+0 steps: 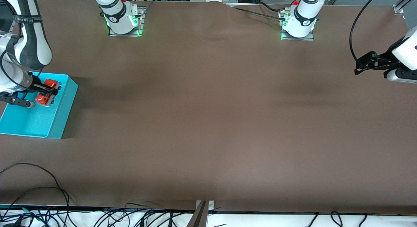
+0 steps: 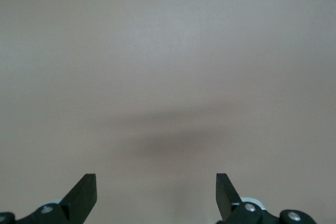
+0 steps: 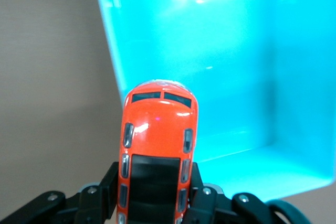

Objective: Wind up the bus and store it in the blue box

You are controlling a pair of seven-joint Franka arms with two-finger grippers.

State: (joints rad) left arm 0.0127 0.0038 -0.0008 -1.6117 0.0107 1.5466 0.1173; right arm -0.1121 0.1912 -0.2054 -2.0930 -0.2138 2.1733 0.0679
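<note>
Right gripper (image 1: 52,88) clamped on bus (image 1: 47,92) over blue box (image 1: 62,116), left gripper (image 1: 360,69) waiting, fingers apart, holding nothing

Brown table (image 1: 208,122) lying open across whole middle and along edge nearest front camera; gripper passing freely there. Only obstacle on surface: box (image 1: 63,113), sitting at right arm's end of table. Box mouth partly taken: right gripper (image 1: 45,90) hanging over it, clamping bus (image 1: 47,92), right arm crowding space above box's farther end. Box floor nearer front camera showing bare. Left gripper (image 1: 366,65) waiting spread wide over left arm's end, nothing beneath it but table (image 2: 168,77).
</note>
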